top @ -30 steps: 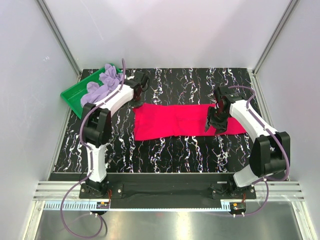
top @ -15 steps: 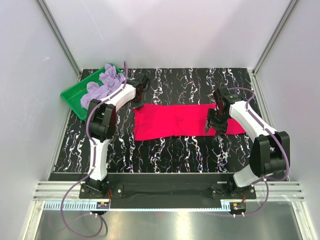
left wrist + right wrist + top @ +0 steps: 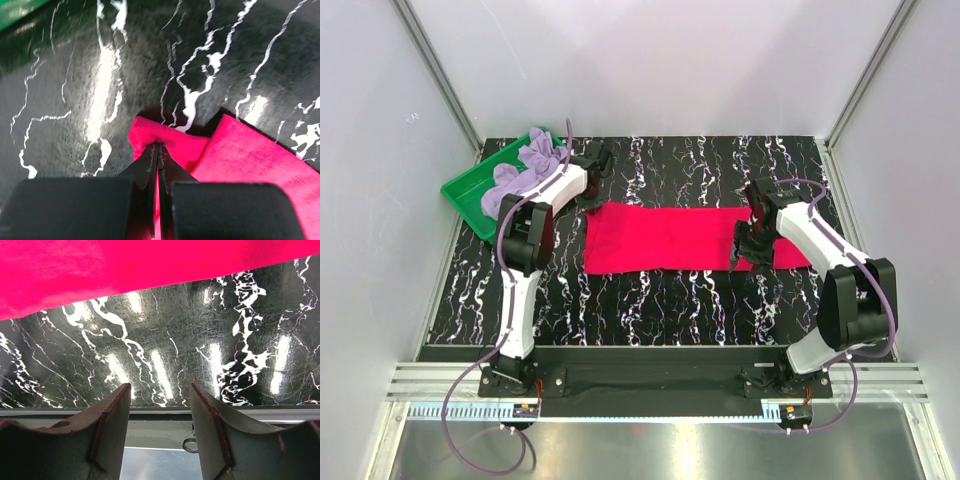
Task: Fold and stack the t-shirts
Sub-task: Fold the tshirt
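Observation:
The crimson t-shirt (image 3: 680, 238) lies folded into a long flat strip across the middle of the black marbled table. My left gripper (image 3: 592, 198) is at its far left corner and is shut on that corner (image 3: 159, 141), which bunches up in front of the fingertips. My right gripper (image 3: 742, 252) hovers over the strip's right part, near its front edge. In the right wrist view it (image 3: 160, 390) stands open with nothing between its fingers, and the crimson cloth (image 3: 150, 270) fills the top of the frame. The lavender t-shirt (image 3: 520, 172) lies crumpled in the green tray.
The green tray (image 3: 460, 195) sits at the table's far left corner, partly over the edge. White walls close in the table on three sides. The table's near edge and a metal rail (image 3: 165, 415) show below the right fingers.
My left gripper has come down to the crimson shirt's far left corner and drawn it outward, so the strip now lies smoother and straighter. The right gripper has barely shifted.

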Robot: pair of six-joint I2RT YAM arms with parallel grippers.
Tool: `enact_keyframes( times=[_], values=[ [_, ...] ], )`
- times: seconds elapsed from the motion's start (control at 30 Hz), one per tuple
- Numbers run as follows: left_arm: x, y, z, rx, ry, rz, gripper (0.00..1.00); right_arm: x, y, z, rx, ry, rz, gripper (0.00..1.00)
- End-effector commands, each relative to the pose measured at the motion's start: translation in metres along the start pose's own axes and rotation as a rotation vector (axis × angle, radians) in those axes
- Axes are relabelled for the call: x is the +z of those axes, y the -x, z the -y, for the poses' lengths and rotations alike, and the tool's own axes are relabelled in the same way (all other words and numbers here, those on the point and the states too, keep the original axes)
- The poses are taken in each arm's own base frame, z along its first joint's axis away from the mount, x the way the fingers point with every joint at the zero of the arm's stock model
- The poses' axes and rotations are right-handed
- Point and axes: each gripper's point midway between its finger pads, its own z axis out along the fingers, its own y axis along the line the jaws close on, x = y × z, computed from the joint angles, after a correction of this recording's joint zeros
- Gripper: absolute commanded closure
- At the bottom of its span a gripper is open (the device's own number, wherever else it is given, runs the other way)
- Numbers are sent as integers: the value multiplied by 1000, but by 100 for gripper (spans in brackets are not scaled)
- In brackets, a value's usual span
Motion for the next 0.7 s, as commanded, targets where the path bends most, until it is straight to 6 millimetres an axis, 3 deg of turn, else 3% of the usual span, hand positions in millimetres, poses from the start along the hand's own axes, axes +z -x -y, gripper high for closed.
enact_keyframes(
  times=[0.0, 0.07, 0.1, 0.17, 0.2, 0.27, 0.33, 0.4, 0.5, 0.57, 0.67],
  values=[
    [-13, 19, 8, 56, -27, 53, 100, 4, 4, 1, -9, -12, 4, 42],
    [-30, 27, 3, 56, -1, 89, 100, 5, 8, 2, -22, -20, 10, 42],
    [-55, 37, 3, 42, -7, 144, 96, 3, 12, 0, -28, -19, 19, 42],
    [-77, 42, 2, 41, -15, 204, 78, 4, 17, -1, -37, -15, 26, 41],
    [-105, 47, 10, 37, -60, 256, 73, 6, 20, -4, -39, -11, 25, 40],
    [-131, 47, 21, 32, -113, 303, 57, 9, 26, -6, -41, -10, 23, 40],
    [-163, 41, 38, 34, -179, 325, 46, 12, 38, -12, -34, -9, 38, 33],
    [-176, 28, 56, 3, -243, 299, 30, 9, 54, -19, -36, 3, 68, 24],
    [-185, 2, 61, -158, -206, 216, 1, 8, 83, -28, -49, 1, 115, 14],
    [-183, -18, 65, -252, -189, 140, 1, 9, 98, -33, -92, 13, 119, 6],
    [-175, -48, 76, -384, -211, -2, 1, 12, 135, -44, -192, 24, 196, 2]
  ],
)
